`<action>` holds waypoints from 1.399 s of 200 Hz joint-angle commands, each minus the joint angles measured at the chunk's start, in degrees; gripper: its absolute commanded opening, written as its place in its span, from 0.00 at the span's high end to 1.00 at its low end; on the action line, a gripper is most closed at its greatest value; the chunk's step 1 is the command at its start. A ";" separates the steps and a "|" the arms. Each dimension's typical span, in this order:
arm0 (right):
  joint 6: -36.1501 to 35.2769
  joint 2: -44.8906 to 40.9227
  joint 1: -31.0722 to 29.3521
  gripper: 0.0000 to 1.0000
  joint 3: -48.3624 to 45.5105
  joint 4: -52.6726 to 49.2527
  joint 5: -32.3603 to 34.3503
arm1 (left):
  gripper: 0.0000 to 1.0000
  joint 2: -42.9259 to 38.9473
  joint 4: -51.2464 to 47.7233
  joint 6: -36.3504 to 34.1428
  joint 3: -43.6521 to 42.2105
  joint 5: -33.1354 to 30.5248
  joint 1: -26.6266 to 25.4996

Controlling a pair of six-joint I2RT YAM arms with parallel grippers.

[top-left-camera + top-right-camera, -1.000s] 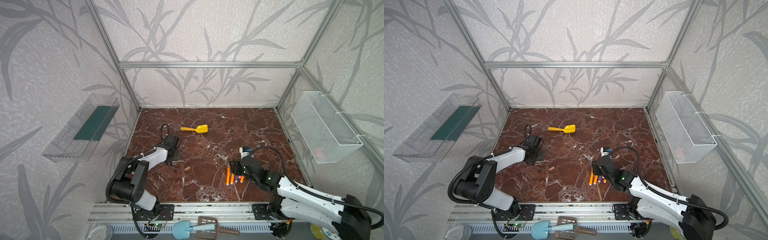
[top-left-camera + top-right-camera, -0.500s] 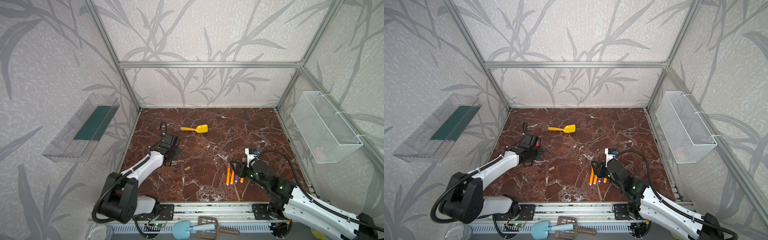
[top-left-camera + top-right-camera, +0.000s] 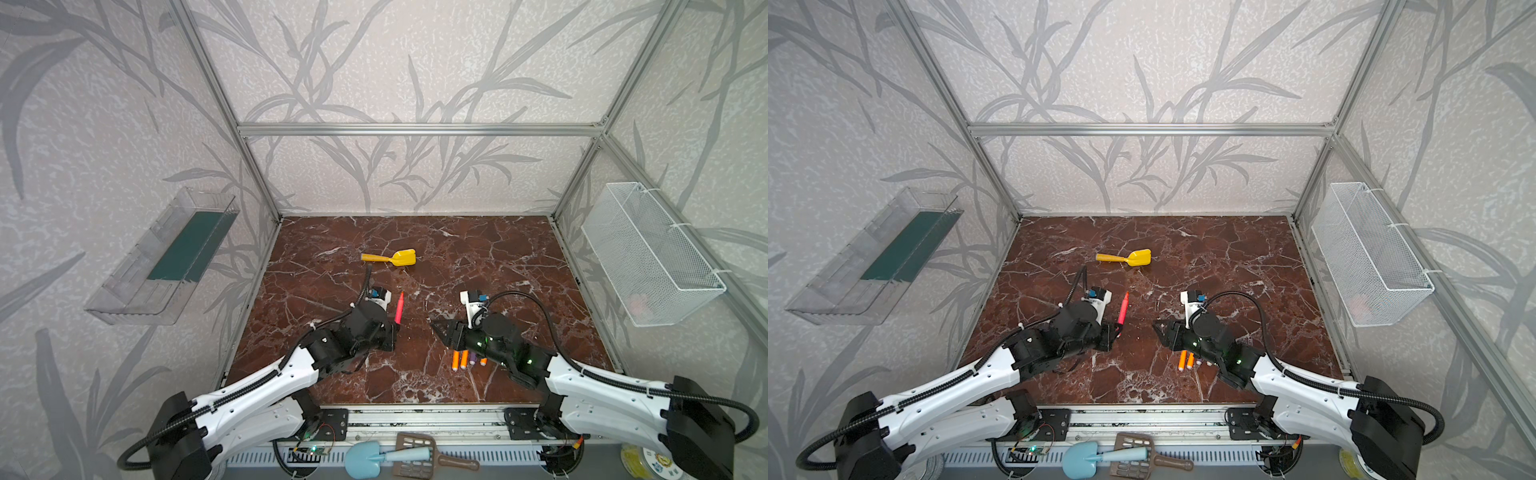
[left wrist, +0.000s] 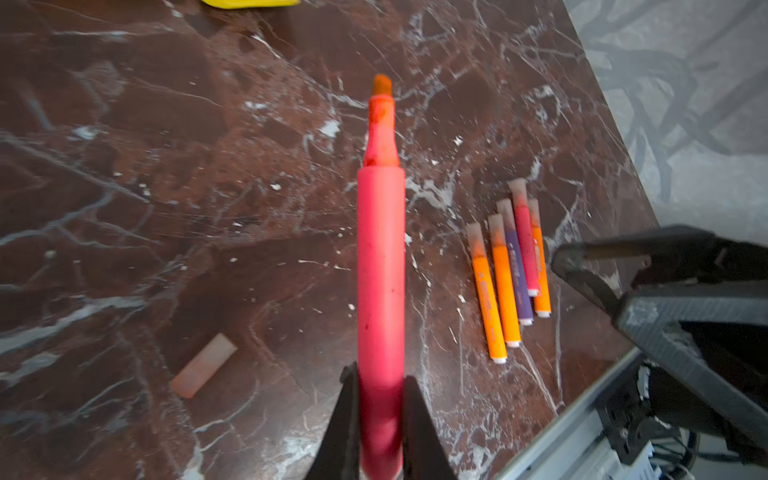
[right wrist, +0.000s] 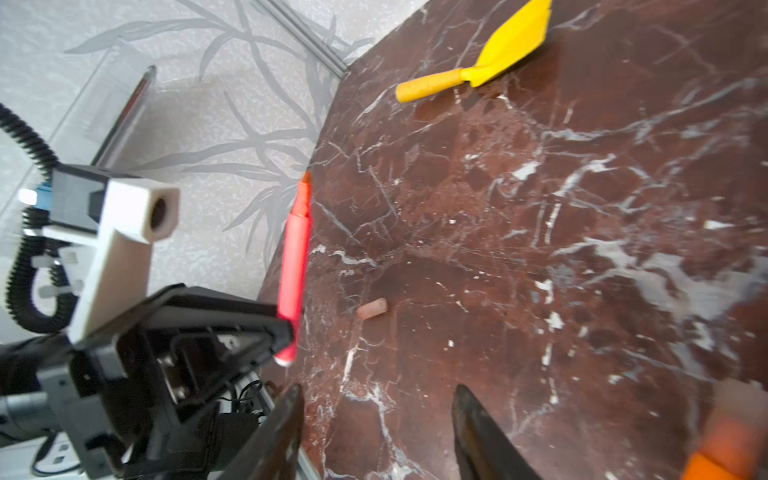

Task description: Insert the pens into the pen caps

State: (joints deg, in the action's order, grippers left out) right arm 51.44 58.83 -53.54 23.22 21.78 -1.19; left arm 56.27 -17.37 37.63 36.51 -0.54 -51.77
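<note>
Final pairing, by the look of it: the left fingers are pressed tight on the tail end of an uncapped pink-red pen, holding it raised off the counter with its tip pointing away, while five capped pens lie side by side near the right arm. The right fingers, spread roughly halfway and holding nothing, hang above the counter facing the one loose cap, which lies on its side close to the held pen's lower end. The next move likely calls for them to drop, pinch that cap and line its open mouth up with the pen's tip.
</note>
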 commanded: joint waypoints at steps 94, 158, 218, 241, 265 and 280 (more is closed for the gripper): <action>3.48 4.39 -1.61 0.51 2.18 4.43 4.16 | 0.97 11.31 8.96 -1.77 6.16 -5.88 -12.51; 4.19 4.85 -1.60 0.67 2.13 3.09 7.22 | 0.97 13.01 8.27 -2.60 7.61 -6.60 -14.61; 5.34 4.45 -1.60 0.77 1.38 2.76 9.24 | 0.97 12.99 8.02 -3.60 7.82 -7.21 -16.12; 5.36 4.46 -1.58 0.77 1.47 2.46 9.72 | 0.97 12.64 7.99 -3.64 7.66 -7.73 -16.47; 5.57 4.65 -1.65 0.83 1.74 1.83 9.55 | 0.97 12.55 8.28 -3.81 7.52 -7.71 -16.52; 6.48 4.72 -1.65 0.92 1.65 1.98 9.05 | 0.94 12.60 9.05 -4.15 7.28 -7.86 -16.64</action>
State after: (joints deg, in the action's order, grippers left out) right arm 57.19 63.46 -55.00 24.88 24.82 7.18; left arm 68.97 -9.34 34.44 42.30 -6.94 -68.01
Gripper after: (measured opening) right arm 0.157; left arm 0.144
